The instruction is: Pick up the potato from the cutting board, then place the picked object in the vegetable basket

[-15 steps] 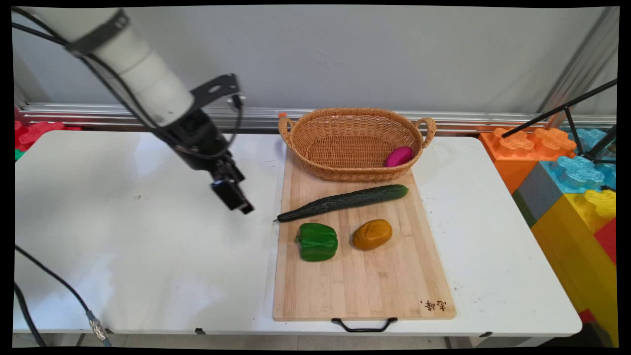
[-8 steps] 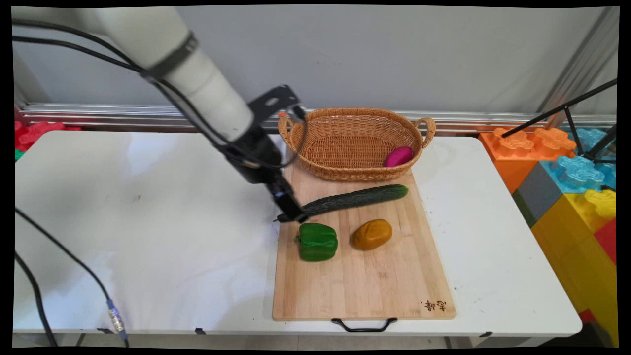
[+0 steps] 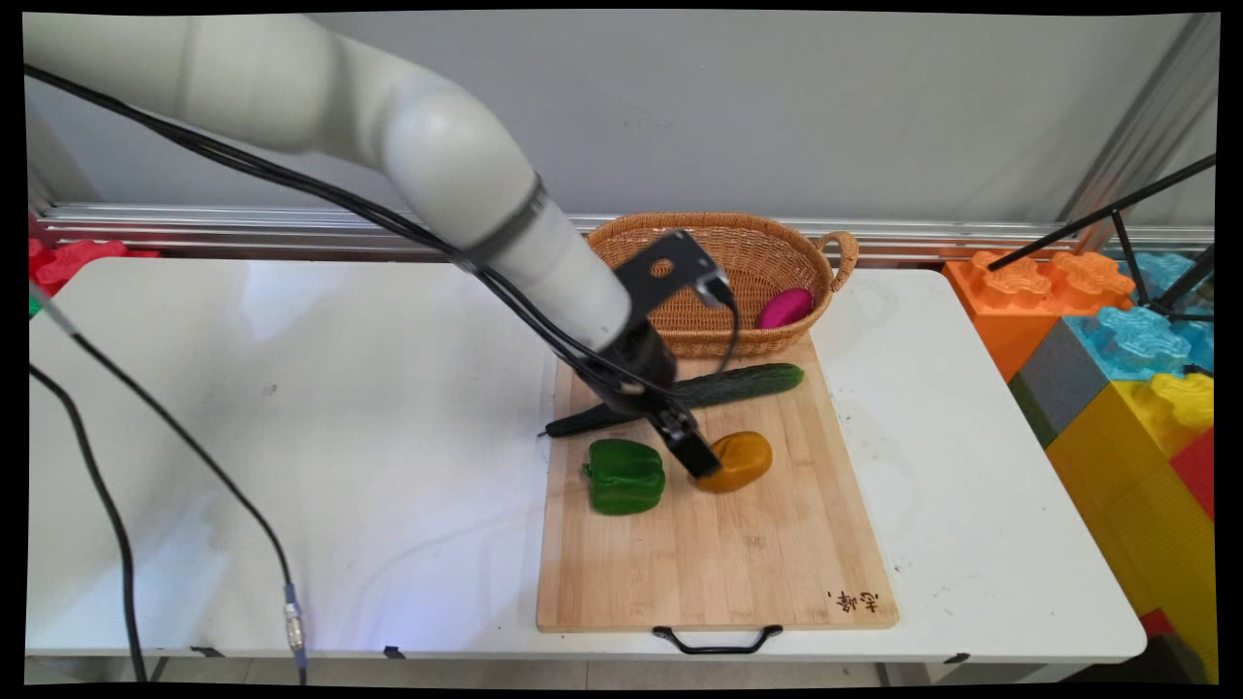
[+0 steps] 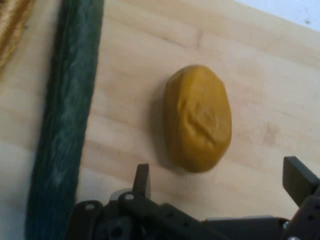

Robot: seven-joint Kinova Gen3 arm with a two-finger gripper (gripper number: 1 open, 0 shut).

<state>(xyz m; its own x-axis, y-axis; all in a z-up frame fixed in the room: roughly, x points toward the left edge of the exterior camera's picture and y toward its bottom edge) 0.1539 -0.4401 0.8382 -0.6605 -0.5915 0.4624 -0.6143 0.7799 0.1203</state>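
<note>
Hovering over the wooden cutting board, the tool has its fingers spread apart, holding nothing, just beside the yellow-brown potato. A green bell pepper lies near on the board's other side, and a long cucumber stretches behind them. Farther back, a wicker basket sits on the board's far end with a magenta eggplant inside, all on the white table.

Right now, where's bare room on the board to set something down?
Free: the board's near half, between the pepper, the potato and the handle. Crowded: the far half, with basket, cucumber and gripper at the potato, fingers open.
</note>
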